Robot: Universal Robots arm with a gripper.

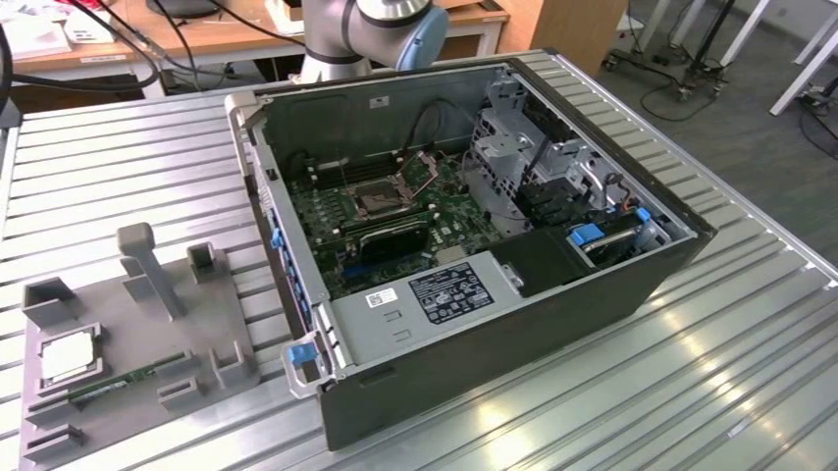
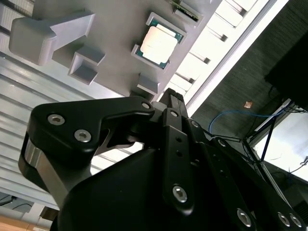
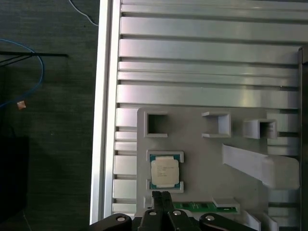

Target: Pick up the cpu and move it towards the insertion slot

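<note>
In my first wrist view the gripper point(image 3: 162, 194) has its fingers pressed together with nothing between them. Just past the fingertips I see the cpu point(image 3: 165, 172) lying flat in its cradle on the grey holder plate point(image 3: 202, 159), the green memory stick point(image 3: 204, 208) just beside it. In the exterior view the insertion slot point(image 1: 383, 199) sits inside the open computer case point(image 1: 497, 363), well apart from the cpu, towards the exterior view's right.

The cpu point(image 3: 164, 172) is showing a smooth, satiny silver metal lid, and the holder tray point(image 3: 202, 159) is showing matt grey plastic. The ribbed metal table point(image 3: 202, 53) is glinting with a brushed sheen, while the gripper point(image 3: 162, 194) is looking matt black with bright steel screws point(image 2: 56, 119).
</note>
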